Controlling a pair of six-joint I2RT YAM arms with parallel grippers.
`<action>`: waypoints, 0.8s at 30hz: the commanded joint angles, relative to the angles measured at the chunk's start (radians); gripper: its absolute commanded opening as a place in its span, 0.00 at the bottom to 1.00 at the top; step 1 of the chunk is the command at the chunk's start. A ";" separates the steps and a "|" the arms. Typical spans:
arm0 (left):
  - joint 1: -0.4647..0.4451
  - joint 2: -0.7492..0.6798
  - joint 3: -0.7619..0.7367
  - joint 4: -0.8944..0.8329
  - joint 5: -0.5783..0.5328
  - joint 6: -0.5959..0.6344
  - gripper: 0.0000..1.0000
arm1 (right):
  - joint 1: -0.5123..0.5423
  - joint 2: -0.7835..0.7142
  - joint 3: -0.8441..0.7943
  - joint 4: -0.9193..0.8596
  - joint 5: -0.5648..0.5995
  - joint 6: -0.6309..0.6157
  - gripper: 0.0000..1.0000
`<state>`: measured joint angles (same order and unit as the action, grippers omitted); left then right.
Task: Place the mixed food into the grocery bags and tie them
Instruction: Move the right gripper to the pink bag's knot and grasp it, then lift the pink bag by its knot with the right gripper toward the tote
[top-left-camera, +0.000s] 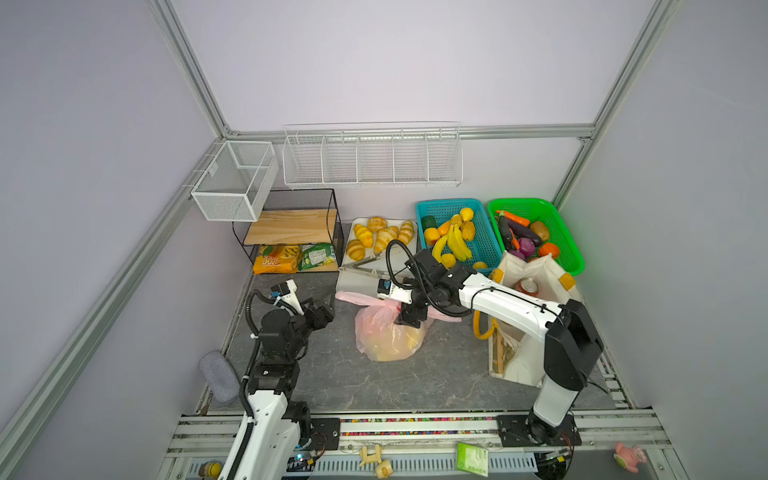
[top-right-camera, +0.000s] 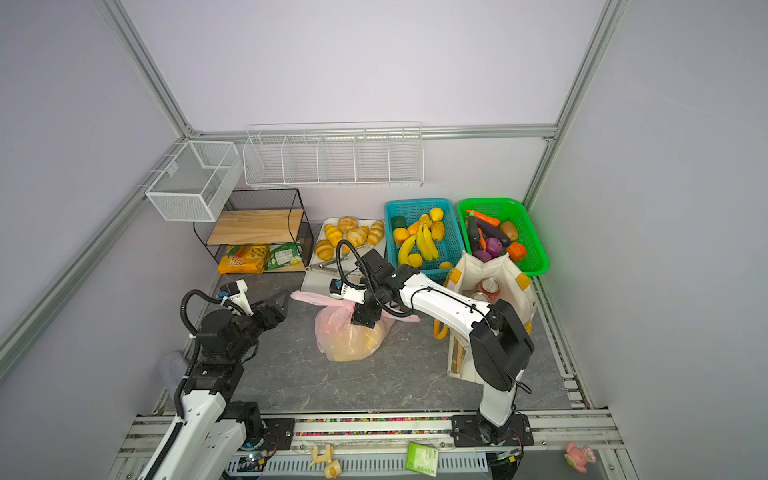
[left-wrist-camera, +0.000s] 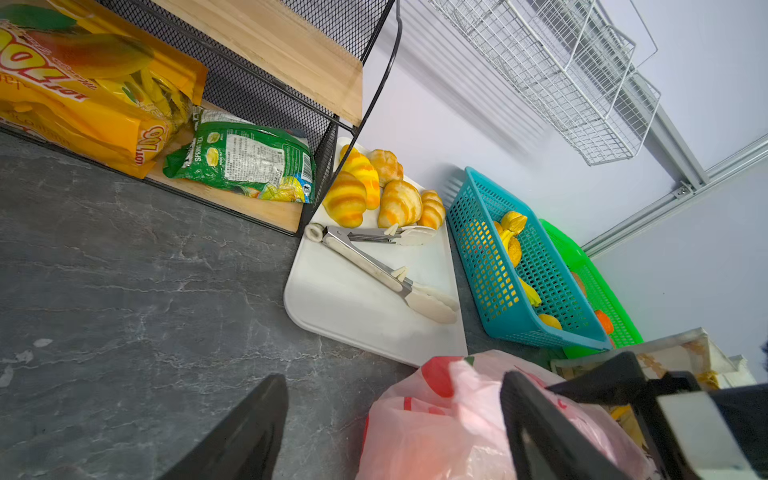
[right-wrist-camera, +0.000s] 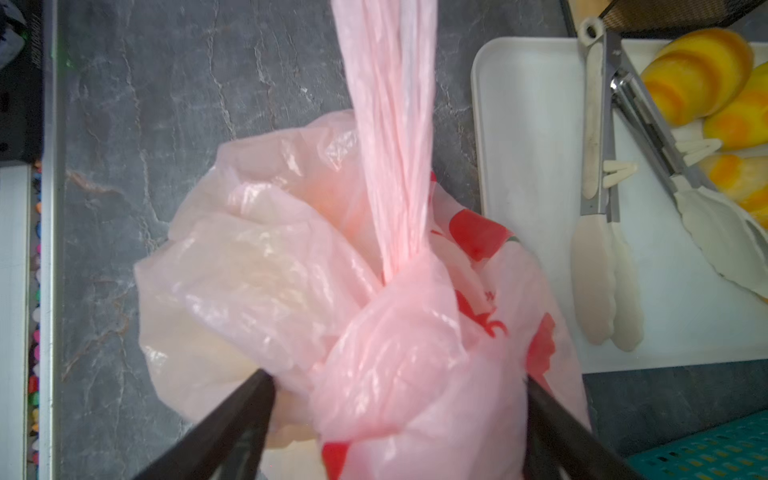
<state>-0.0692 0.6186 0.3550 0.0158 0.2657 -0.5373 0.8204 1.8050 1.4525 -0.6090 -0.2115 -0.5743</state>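
Right fingers (right-wrist-camera: 232, 424) released, straddling knotted pink bag (right-wrist-camera: 270, 282); left fingers (left-wrist-camera: 241, 432) released beside it, over bare tabletop (left-wrist-camera: 124, 270); tray (left-wrist-camera: 353, 316) edge near.

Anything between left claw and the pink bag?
Nothing visible: only bare tabletop separates the left claw from the pink bag. The right claw is open over the bag's knot, not in that path.

The dark marbled desk (top-left-camera: 395, 386) carries a knotted pink bag (top-left-camera: 386, 336) directly beneath the right jaws, which stand spread to either side of its knot. Just beyond those jaws lies a white tray (top-left-camera: 353, 282). To their right stand a teal basket (top-left-camera: 486, 245), a green basket (top-left-camera: 567, 249) and a cream tote (top-left-camera: 548, 270). The left jaws hang spread over bare desk, and a black wire shelf (top-left-camera: 299, 199) stands beyond them.
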 joint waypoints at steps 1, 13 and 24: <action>0.003 -0.014 -0.007 -0.019 0.006 -0.001 0.81 | 0.008 0.013 0.034 -0.043 -0.035 -0.026 0.64; 0.003 -0.136 0.089 -0.203 0.011 -0.047 0.81 | -0.041 -0.305 -0.093 0.067 -0.150 0.407 0.12; -0.089 -0.148 0.240 -0.151 0.046 -0.182 0.80 | -0.209 -0.727 -0.021 0.070 0.096 0.804 0.07</action>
<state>-0.1066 0.4370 0.5461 -0.1535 0.3027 -0.6727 0.6189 1.1343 1.3804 -0.5072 -0.2756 0.1234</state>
